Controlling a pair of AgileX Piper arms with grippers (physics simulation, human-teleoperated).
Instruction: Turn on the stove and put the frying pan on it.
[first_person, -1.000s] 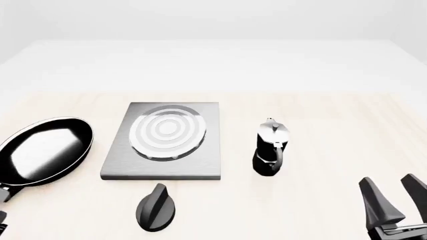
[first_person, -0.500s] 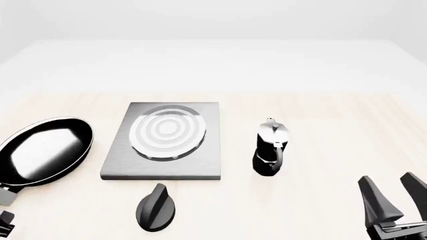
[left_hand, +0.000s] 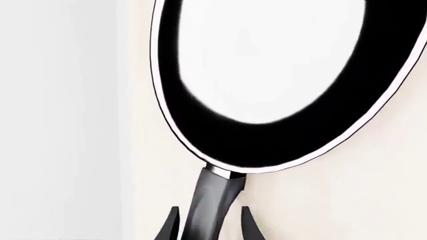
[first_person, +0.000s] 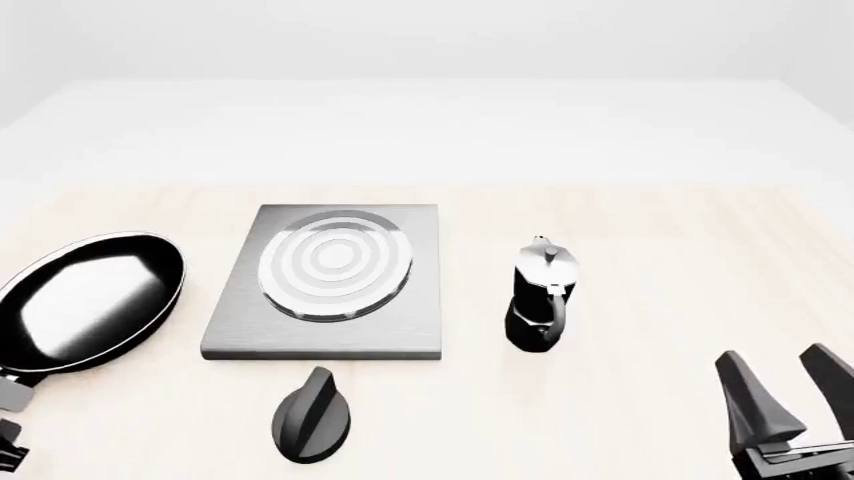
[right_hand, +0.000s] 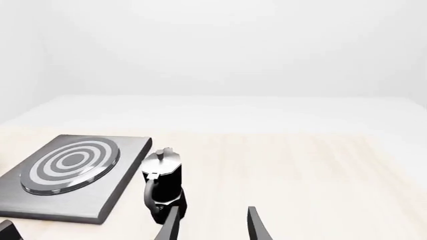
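Note:
The frying pan (first_person: 87, 300) lies on the table at the far left, left of the stove (first_person: 327, 285); its handle points toward me. In the left wrist view the pan (left_hand: 280, 75) fills the frame. My left gripper (left_hand: 208, 212) is open, with one finger on each side of the pan's handle (left_hand: 217, 192) and thin gaps showing. In the front view only a bit of the left gripper (first_person: 7, 450) shows at the lower left corner. The black oval knob (first_person: 311, 415) lies in front of the stove. My right gripper (first_person: 790, 395) is open and empty at the lower right.
A black-and-silver moka pot (first_person: 541, 295) stands right of the stove, between it and the right gripper. It also shows in the right wrist view (right_hand: 162, 185), close ahead of the right gripper (right_hand: 212, 220), with the stove (right_hand: 70, 175) to the left of it. The table's left edge runs beside the pan.
The visible bit of my left gripper has shifted slightly at the lower left corner by the handle's end. The pan, stove, knob, moka pot and right gripper stay almost still.

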